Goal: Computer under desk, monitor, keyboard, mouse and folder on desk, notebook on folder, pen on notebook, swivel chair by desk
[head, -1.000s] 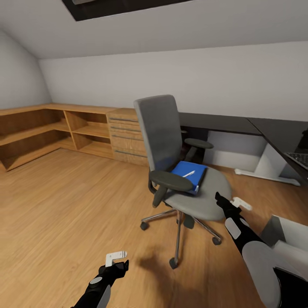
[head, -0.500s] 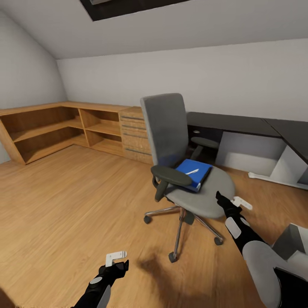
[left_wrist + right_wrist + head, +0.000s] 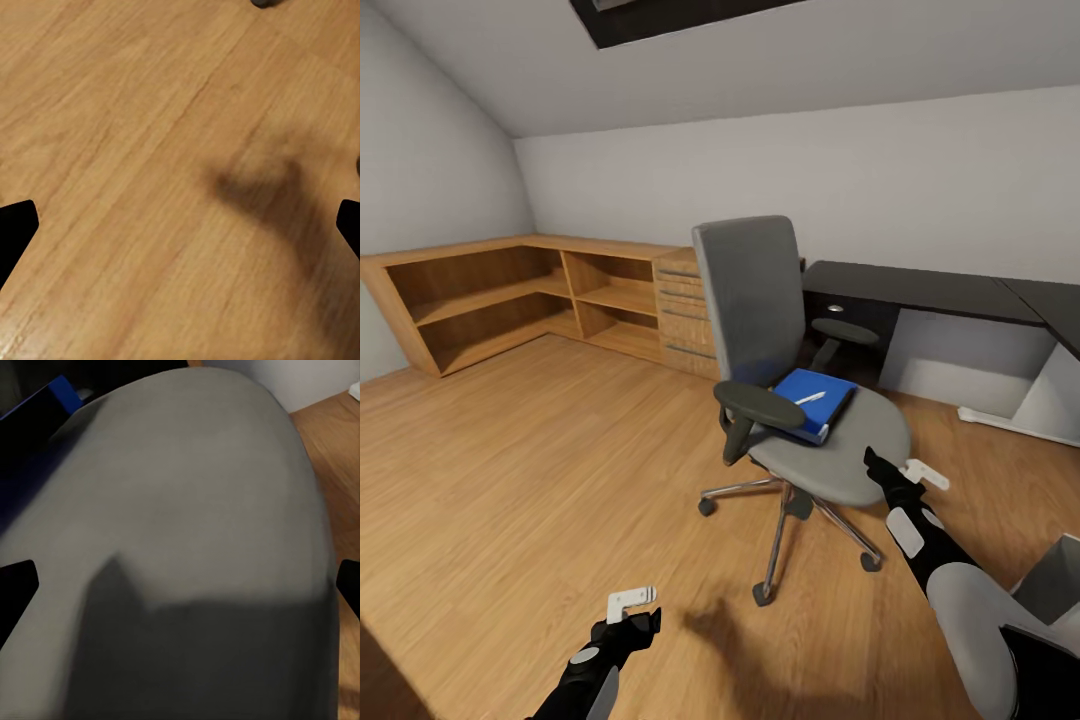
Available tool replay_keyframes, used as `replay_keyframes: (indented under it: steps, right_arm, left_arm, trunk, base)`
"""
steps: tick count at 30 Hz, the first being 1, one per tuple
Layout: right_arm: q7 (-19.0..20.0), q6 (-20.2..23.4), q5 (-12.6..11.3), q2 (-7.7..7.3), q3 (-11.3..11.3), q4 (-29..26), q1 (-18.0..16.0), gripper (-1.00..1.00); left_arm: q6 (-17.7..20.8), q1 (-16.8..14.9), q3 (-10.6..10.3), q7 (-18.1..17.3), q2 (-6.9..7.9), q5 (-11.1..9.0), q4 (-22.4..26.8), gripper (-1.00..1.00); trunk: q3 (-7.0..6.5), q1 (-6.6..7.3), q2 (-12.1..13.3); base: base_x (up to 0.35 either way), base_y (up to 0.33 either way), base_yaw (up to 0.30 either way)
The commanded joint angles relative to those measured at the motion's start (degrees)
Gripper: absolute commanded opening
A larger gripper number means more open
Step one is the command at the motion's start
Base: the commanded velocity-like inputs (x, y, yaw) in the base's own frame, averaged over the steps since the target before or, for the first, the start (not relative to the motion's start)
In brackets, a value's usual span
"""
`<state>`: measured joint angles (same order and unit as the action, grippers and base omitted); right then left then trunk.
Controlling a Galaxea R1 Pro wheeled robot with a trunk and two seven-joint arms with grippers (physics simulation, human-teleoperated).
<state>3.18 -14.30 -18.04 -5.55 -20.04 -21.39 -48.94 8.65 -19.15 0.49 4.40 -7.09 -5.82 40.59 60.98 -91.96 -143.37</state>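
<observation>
Here the folder (image 3: 813, 400) lies flat on the seat of the swivel chair (image 3: 830, 450), toward the back of the cushion and close under the backrest, with a thin white pen (image 3: 810, 399) resting across its blue cover. A notebook may lie between pen and folder, but the head view is too coarse to separate one from the other. The chair stands on the wood floor (image 3: 540, 480), its chrome base and castors out in the open, its near armrest reaching toward the camera. Behind it and to the right runs the desk (image 3: 920, 285), black-topped, with a silver-knobbed drawer showing past the far armrest; chair and desk are near but apart. Along the left wall sits a low light-wood cabinet (image 3: 510, 290) with open shelves and a bank of drawers.

The right gripper (image 3: 905, 475) hovers just at the front edge of the seat; its wrist camera looks down on the grey cushion with a corner of the folder (image 3: 52, 397) at the far side, and its fingers (image 3: 15, 585) stand wide apart. The left gripper (image 3: 632, 605) hangs low over bare floor, its fingers (image 3: 15, 225) likewise spread, holding nothing.
</observation>
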Motion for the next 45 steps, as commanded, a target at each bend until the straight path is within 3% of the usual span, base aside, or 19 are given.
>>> replay_keyframes:
  steps: [1,24,35,45]
  right_arm:
    - [0.3,-0.2,-0.7,0.02,0.0,2.3,0.0,1.0]
    - [0.3,-0.2,-0.7,0.0,-0.1,2.2,0.0,1.0]
    - [0.3,-0.2,-0.7,0.02,-0.1,2.1,0.0,1.0]
    - [0.3,-0.1,-0.7,0.08,0.0,2.2,0.0,1.0]
  left_arm:
    - [0.3,0.0,0.0,0.2,-0.03,-0.6,0.1,1.0]
    - [0.3,0.0,0.2,0.2,0.05,-0.6,0.1,1.0]
    - [0.3,0.0,0.1,0.2,0.06,-0.5,0.0,1.0]
    - [0.3,0.0,0.1,0.2,0.06,-0.5,0.0,1.0]
  trunk:
    - [0.06,0.0,0.0]
    - [-0.06,0.0,0.0]
    - [-0.06,0.0,0.0]
    - [-0.06,0.0,0.0]
  base:
    - [0.0,0.0,0.006]
    - [0.0,0.0,-0.094]
    - [0.223,0.0,-0.002]
    - [0.023,0.0,0.012]
